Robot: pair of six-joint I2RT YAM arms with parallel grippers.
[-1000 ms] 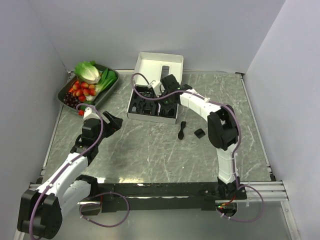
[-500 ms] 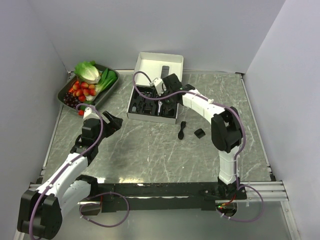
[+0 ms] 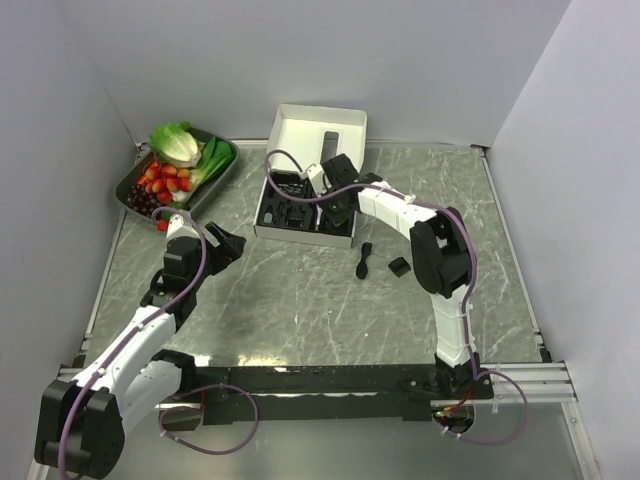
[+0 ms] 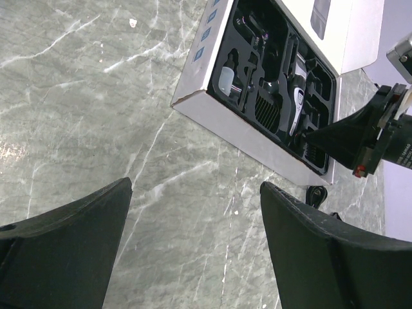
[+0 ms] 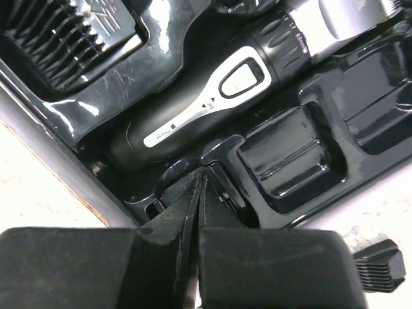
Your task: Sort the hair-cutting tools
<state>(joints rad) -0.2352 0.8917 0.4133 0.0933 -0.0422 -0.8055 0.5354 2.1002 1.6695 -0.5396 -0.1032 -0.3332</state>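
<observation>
The right arm has shifted slightly over the box [image 3: 300, 130]. The right gripper [image 5: 196, 187] is pinched together and empty, the left gripper [image 4: 193, 193] spread. The hair clipper [image 5: 212, 103] is seated; bundled cable and comb guard [image 5: 380, 265] wait outside.

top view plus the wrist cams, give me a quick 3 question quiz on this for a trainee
1. True or false: the hair clipper lies inside the white box, bedded in its black insert.
2. The right pincer is: A wide open, B shut, C out of view.
3. How many loose black pieces lie on the table just right of the box's near corner?
Key: 1 true. 2 B. 3 two: a slim piece and a small blocky piece.
</observation>
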